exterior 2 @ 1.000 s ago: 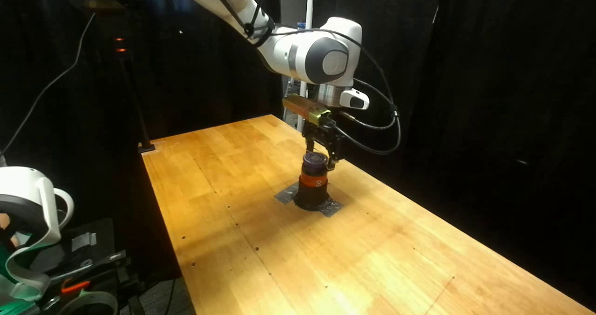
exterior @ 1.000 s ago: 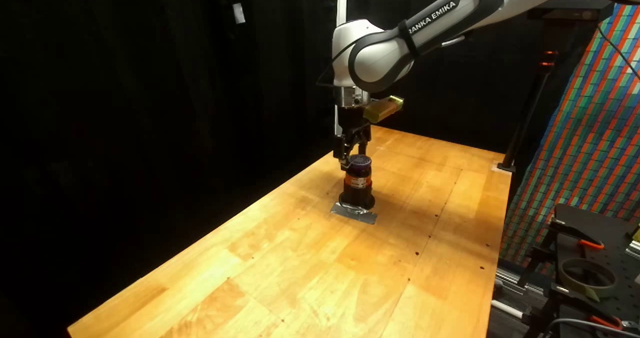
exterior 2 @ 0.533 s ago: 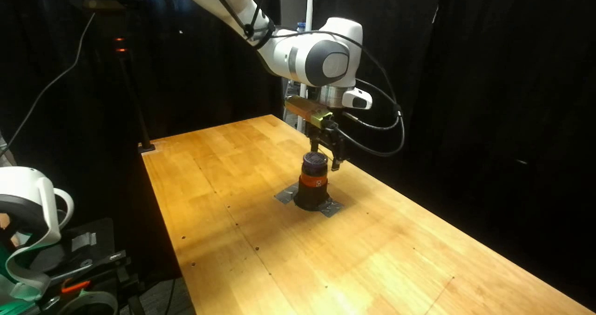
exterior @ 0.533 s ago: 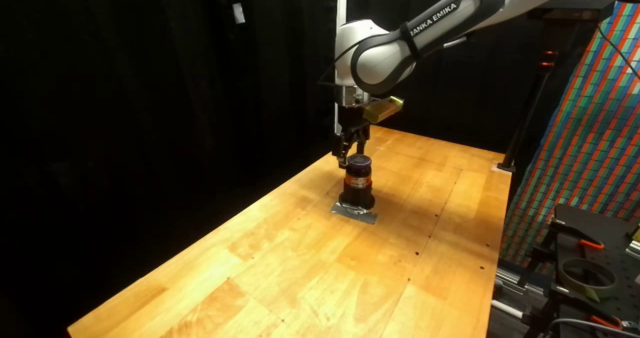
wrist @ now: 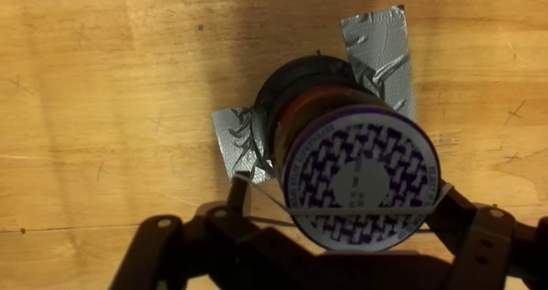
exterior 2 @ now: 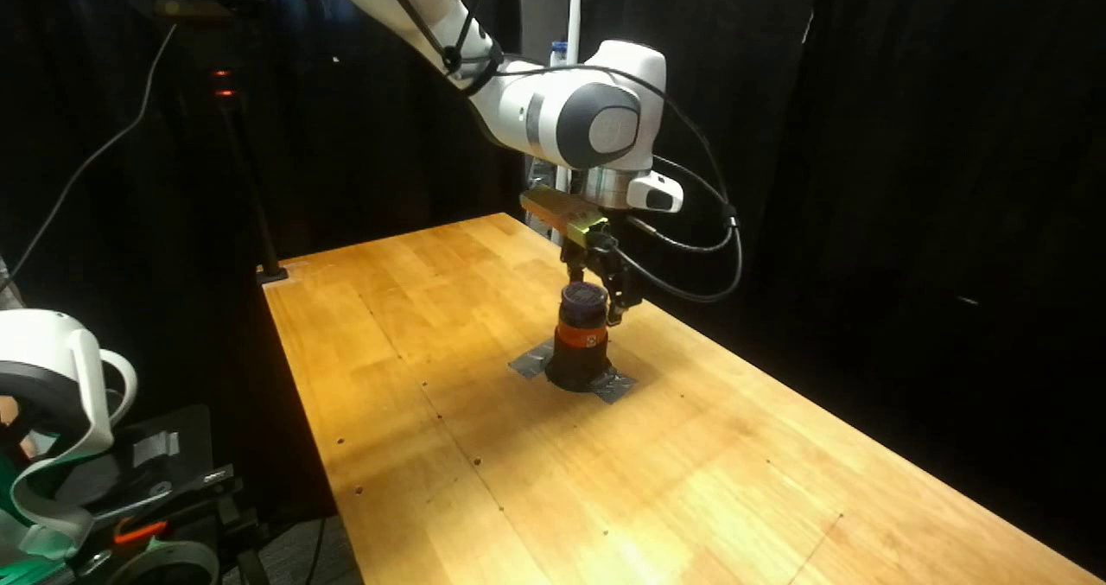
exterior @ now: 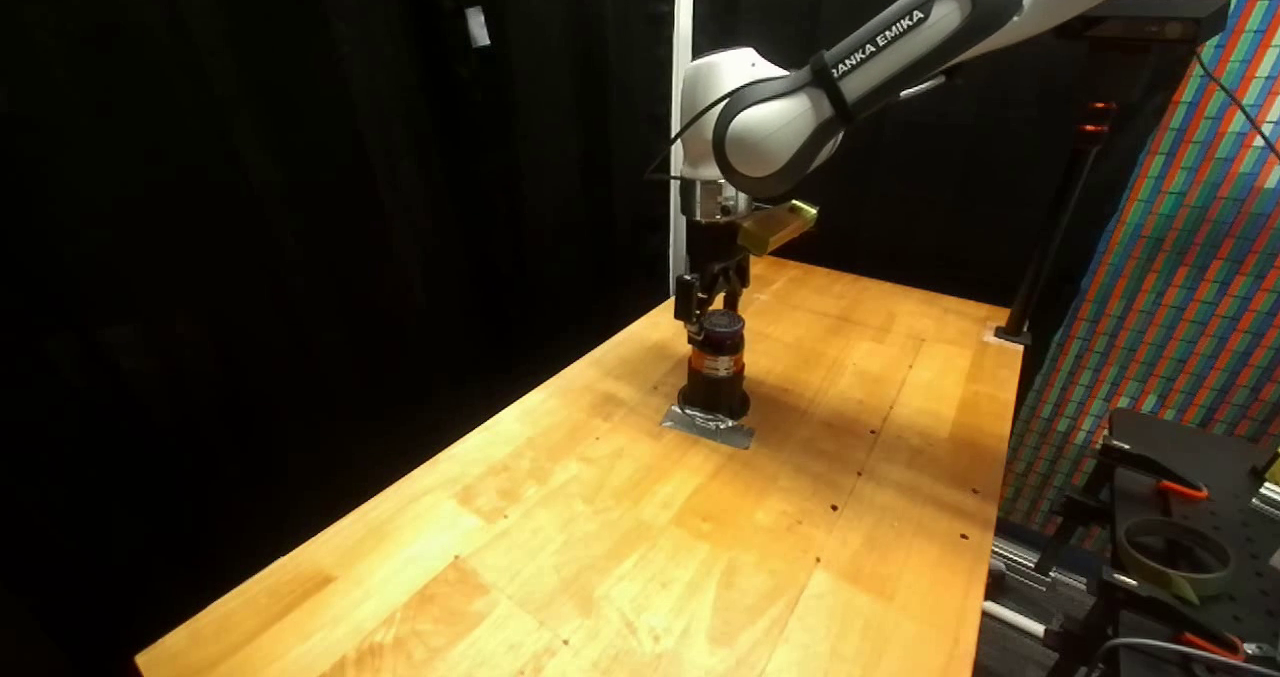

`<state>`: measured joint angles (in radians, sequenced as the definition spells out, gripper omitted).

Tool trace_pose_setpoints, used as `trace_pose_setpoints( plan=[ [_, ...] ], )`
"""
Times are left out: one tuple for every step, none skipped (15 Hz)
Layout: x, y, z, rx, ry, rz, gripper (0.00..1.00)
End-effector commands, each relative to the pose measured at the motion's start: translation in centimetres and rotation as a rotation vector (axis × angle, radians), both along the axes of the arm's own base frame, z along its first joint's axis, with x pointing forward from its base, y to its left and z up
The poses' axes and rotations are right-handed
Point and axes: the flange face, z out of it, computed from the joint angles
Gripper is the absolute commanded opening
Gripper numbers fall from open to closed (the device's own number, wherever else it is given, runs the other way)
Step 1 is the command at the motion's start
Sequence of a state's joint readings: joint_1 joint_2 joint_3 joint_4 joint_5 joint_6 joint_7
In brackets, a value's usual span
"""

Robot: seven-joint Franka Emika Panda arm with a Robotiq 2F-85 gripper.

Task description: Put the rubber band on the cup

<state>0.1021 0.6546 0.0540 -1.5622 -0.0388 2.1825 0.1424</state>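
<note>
The cup is a dark upright jar with an orange band (exterior: 717, 362), a purple-rimmed lid and a black base; it also shows in an exterior view (exterior 2: 581, 337). In the wrist view its patterned lid (wrist: 359, 183) faces me. My gripper (wrist: 345, 183) is open, its fingertips apart on either side of the lid; it also shows in both exterior views (exterior: 712, 321) (exterior 2: 594, 296). A thin pale rubber band (wrist: 361, 211) is stretched between the fingertips. It runs across the near part of the lid and bends at the lid's edges. Its second strand is not clear.
Grey tape strips (wrist: 381, 52) (wrist: 237, 144) run from the jar's base onto the wooden table (exterior: 600, 537). A dark stand (exterior 2: 263, 248) rises at the table's far corner. A side shelf with a tape roll (exterior: 1175, 557) stands beside the table.
The gripper first shifts slightly away from the jar, then moves down and back toward it, so the fingertips are lower beside the lid. The jar has not moved.
</note>
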Motion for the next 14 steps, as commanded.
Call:
trace_pose_setpoints(
  plan=[
    [-3.1,-0.5,2.3,0.013,0.047,-0.005,1.0],
    [-3.8,-0.6,2.7,0.013,0.052,-0.009,1.0],
    [-4.5,-0.8,3.0,0.019,0.059,-0.011,1.0],
    [-5.1,-1.0,3.1,0.024,0.068,-0.013,1.0],
    [-5.7,-1.1,3.1,0.034,0.077,-0.017,1.0],
    [-6.2,-1.2,2.9,0.047,0.086,-0.021,1.0],
    [-6.7,-1.4,2.5,0.063,0.093,-0.023,1.0],
    [-6.9,-1.5,2.1,0.074,0.093,-0.028,1.0],
    [-7.3,-1.6,1.5,0.084,0.096,-0.033,1.0],
    [-7.6,-1.6,1.1,0.093,0.1,-0.038,1.0],
    [-8.0,-1.7,0.6,0.1,0.094,-0.042,1.0],
    [-8.2,-1.9,0.3,0.103,0.085,-0.048,1.0],
    [-8.4,-2.0,-0.1,0.108,0.074,-0.055,1.0],
    [-8.5,-2.1,-0.4,0.11,0.064,-0.061,1.0]
  ],
)
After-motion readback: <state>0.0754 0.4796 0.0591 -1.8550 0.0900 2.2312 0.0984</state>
